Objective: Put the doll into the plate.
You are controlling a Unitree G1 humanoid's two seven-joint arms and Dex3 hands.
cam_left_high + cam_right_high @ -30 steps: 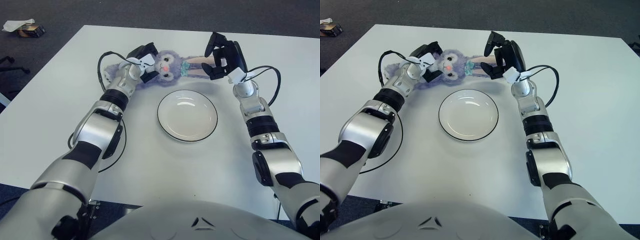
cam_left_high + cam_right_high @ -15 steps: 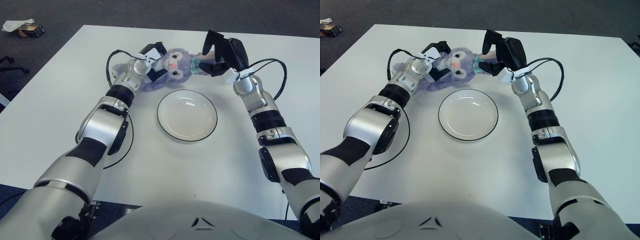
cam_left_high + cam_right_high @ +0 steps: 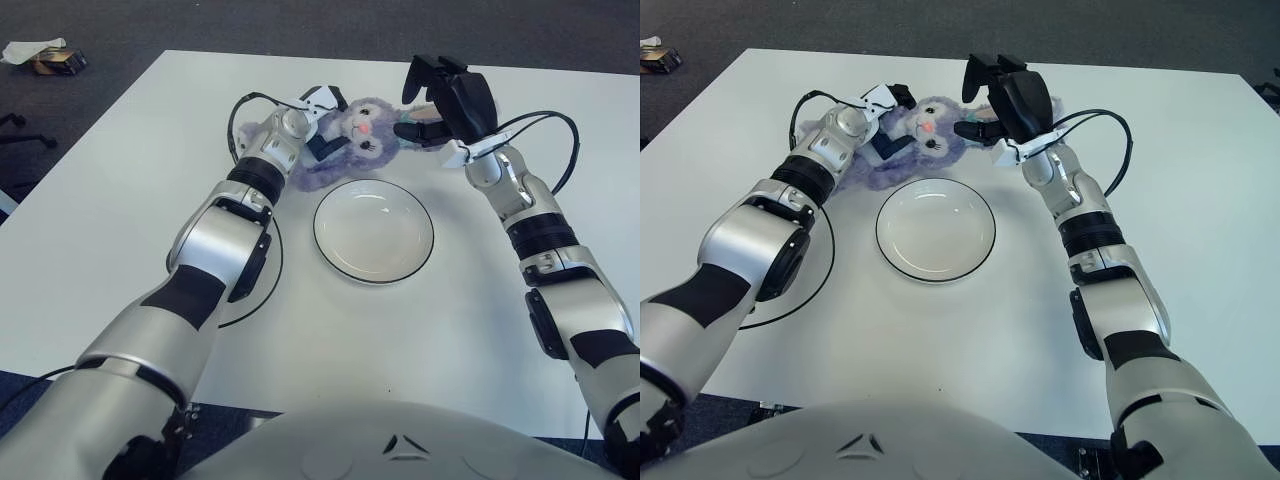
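Doll [image 3: 358, 135], purple plush, held in left hand just beyond white plate [image 3: 374, 232] on table [image 3: 120, 180]. Left hand [image 3: 312, 118] fingers curled on head side; right hand [image 3: 440, 100] fingers above ears.

Purple doll [image 3: 355, 135] — just behind white plate [image 3: 374, 232]
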